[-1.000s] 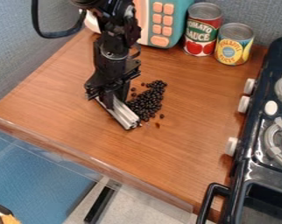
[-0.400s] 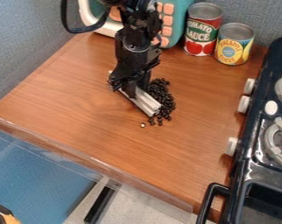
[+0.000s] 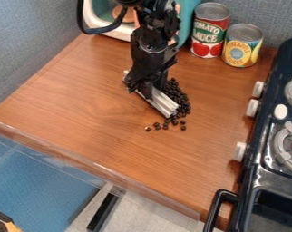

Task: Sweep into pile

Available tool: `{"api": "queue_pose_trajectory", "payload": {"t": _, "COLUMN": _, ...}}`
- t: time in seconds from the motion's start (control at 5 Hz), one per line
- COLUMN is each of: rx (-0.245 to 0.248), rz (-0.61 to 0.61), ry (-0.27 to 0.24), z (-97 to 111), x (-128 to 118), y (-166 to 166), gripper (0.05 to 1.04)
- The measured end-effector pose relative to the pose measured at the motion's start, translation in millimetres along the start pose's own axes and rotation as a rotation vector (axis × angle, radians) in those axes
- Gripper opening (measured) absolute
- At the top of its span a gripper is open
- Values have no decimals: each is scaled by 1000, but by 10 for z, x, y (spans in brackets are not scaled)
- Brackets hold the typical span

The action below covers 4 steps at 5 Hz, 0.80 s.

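Shifted rightward, the pale ridged bar point(image 3: 163, 103) clamped in the black two-finger gripper point(image 3: 152, 92) is swept against round black beans point(image 3: 184, 105) on the brown wooden counter point(image 3: 82, 99); stragglers point(image 3: 165, 127) should be gathered next.

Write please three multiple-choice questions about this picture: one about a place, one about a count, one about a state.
1. Seen from the camera, where is the heap of black pieces?
A. On the stove
B. Left of the silver bar
C. Right of the silver bar

2. How many cans stand at the back?
A. One
B. Two
C. Four

3. What is the state of the bar?
A. Held by the end effector
B. Lying loose, away from it
C. Leaning against a can

Answers:
1: C, the heap lies along its right side.
2: B, one red and one yellow.
3: A, the end effector grips its upper part.
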<state>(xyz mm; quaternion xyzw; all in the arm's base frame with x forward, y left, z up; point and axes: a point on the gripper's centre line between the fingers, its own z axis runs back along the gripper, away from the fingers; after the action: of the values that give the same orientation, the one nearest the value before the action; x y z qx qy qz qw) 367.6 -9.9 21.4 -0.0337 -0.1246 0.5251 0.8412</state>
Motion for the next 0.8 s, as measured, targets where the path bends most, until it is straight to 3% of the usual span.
{"api": "queue_pose_trajectory", "payload": {"t": 0.6, "rx": 19, "rz": -43, "ry": 74, "z": 173, "x": -167, "y": 127, "gripper": 328}}
{"api": "queue_pose_trajectory", "payload": {"t": 0.8, "rx": -34, "rz": -52, "ry": 80, "z": 396, "x": -156, "y": 68, "gripper": 328}}
